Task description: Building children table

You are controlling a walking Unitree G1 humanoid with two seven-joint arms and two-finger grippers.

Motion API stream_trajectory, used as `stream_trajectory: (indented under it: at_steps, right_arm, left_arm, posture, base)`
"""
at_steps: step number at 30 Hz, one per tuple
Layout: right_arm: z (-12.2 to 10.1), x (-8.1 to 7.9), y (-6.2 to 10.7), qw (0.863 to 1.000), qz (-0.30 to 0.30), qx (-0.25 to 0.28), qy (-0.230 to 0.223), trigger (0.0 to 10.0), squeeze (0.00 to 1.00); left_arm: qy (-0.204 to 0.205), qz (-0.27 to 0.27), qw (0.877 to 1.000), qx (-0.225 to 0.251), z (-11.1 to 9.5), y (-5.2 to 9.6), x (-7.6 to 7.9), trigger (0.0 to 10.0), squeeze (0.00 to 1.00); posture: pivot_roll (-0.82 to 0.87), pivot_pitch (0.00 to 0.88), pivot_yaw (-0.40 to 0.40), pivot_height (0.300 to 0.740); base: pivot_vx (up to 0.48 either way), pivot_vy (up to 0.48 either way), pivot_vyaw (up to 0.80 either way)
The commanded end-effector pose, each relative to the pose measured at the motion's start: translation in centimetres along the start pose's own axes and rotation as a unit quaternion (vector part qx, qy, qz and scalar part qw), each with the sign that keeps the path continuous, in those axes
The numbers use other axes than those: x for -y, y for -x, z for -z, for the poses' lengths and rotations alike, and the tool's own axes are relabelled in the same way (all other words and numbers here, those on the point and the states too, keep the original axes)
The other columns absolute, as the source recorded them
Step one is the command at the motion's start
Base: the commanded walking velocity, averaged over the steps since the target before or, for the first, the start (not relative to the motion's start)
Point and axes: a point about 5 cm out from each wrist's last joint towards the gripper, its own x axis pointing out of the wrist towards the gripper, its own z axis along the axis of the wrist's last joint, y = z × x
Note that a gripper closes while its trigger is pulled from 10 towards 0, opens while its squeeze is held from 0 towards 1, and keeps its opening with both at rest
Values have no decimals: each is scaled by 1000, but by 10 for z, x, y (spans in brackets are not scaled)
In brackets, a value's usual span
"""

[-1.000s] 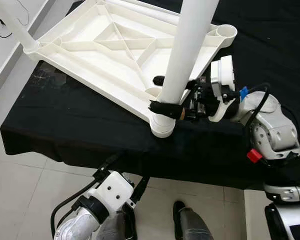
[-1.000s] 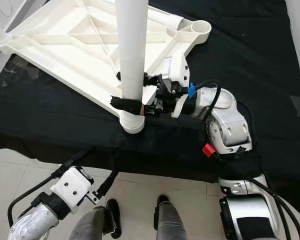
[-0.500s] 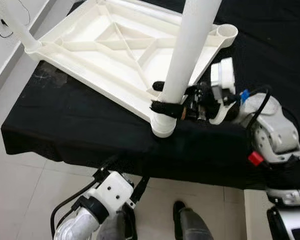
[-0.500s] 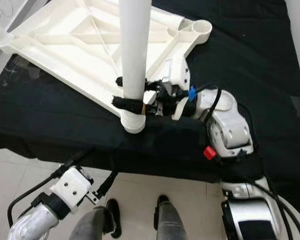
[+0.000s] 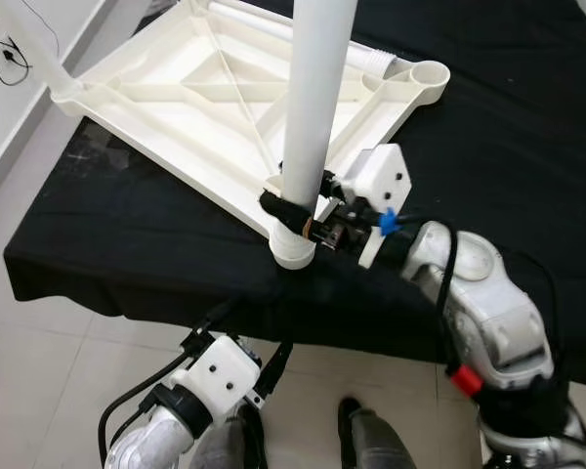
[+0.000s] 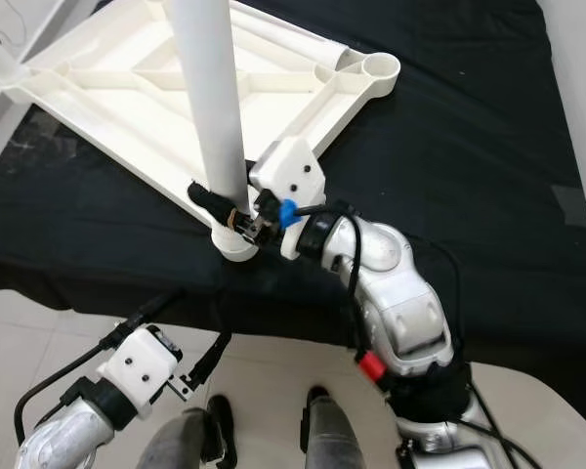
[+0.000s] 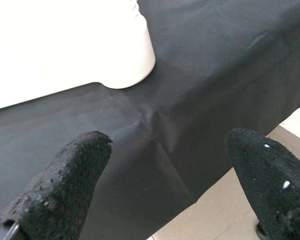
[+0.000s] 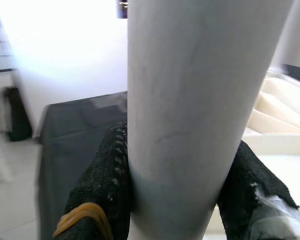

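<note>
A: Quick one. Where's the tabletop?

B: The white tabletop point(image 5: 205, 98) lies upside down, ribbed underside up, on the black cloth point(image 5: 508, 107), upper left to centre of the left eye view.

A: Legs?

B: One white leg point(image 5: 311, 107) stands roughly upright in the near corner socket point(image 5: 295, 249), centre frame. Another leg point(image 5: 34, 54) stands in the corner at far upper left. A third leg point(image 5: 313, 39) lies flat along the tabletop's far edge, top centre. The socket at upper right point(image 5: 428, 74) is empty.

A: Right gripper?

B: The right gripper point(image 5: 295, 213) is clenched round the standing leg just above the socket; in the right wrist view both fingers point(image 8: 107, 185) press on either side of the tube.

A: Left?

B: The left gripper point(image 7: 172, 185) hangs low at the bottom left of the head views, below the cloth edge, idle. Fingers spread, nothing between them.

A: Progress?

B: I'd say about halfway. Two legs look planted, though I can't tell whether the held one is fully seated. At least the upper-right socket needs a leg, and the fourth corner is out of frame, so unknown. Then the table has to be flipped upright.
</note>
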Motion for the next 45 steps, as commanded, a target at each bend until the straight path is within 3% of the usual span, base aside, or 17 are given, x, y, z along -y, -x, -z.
stream_trajectory:
  at_steps: [1,7,16,17,18,19,21,22,24,25,29,32,33,34,44,45]
  right_arm:
    - [65,13,19,975,115,-187,-21,0,0]
    - [63,4,18,970,143,-197,-23,0,0]
    - [56,6,15,966,171,-191,-30,0,0]
    - [55,6,13,967,171,-187,-33,3608,0]
    - [55,6,13,967,171,-187,-33,3608,0]
    - [54,6,12,968,172,-182,-31,9843,0]
    - [51,6,10,969,173,-172,-32,10000,0]
    - [46,5,6,975,165,-147,-37,10000,149]
    - [42,5,4,978,159,-128,-40,10000,149]
    - [37,6,2,981,158,-105,-46,10000,1000]
    - [29,9,-1,984,154,-74,-55,10000,1000]
    - [16,7,-5,990,118,-38,-61,10000,1000]
    - [14,5,-6,991,109,-31,-68,10000,655]
    - [13,4,-7,992,101,-25,-74,10000,0]
    - [1,2,-8,996,24,24,-83,10000,0]
    - [-4,15,-5,997,-3,50,-66,10000,0]
  left_arm:
    - [5,5,1000,-8,2,4,2,10000,0]
    - [5,4,1000,-8,3,3,2,10000,0]
    - [5,3,1000,-8,3,3,1,10000,0]
    - [5,3,1000,-8,3,3,1,10000,0]
    - [5,3,1000,-8,3,3,1,10000,0]
    - [5,2,1000,-8,3,3,1,10000,0]
    - [5,3,1000,-8,3,3,1,10000,0]
    - [5,3,1000,-8,3,3,1,10000,0]
    - [5,3,1000,-8,3,2,1,10000,0]
    - [5,3,1000,-8,3,2,1,10000,0]
    - [5,3,1000,-8,3,2,1,10000,0]
    - [4,2,1000,-8,3,1,1,10000,0]
    - [4,1,1000,-8,4,1,1,10000,0]
    - [4,1,1000,-8,4,1,1,10000,0]
    - [4,0,1000,-7,3,1,1,10000,0]
    - [5,0,1000,-7,3,1,2,10000,0]
  posture:
    - [16,378,65,740]
    - [14,376,65,740]
    - [12,383,67,740]
    - [13,380,68,740]
    - [13,380,68,740]
    - [12,382,68,740]
    - [12,380,68,740]
    - [12,382,68,740]
    - [12,382,68,740]
    - [12,381,68,740]
    - [14,380,66,740]
    - [11,381,63,740]
    - [11,380,63,740]
    - [11,380,63,740]
    - [12,380,62,740]
    - [14,378,61,740]
  base:
    - [0,0,0]
    - [0,0,0]
    - [0,0,0]
    - [0,0,0]
    - [0,0,0]
    - [0,0,0]
    - [0,0,0]
    - [0,0,0]
    - [0,0,0]
    - [0,0,0]
    - [0,0,0]
    - [0,0,0]
    - [0,0,0]
    - [0,0,0]
    - [0,0,0]
    - [0,0,0]
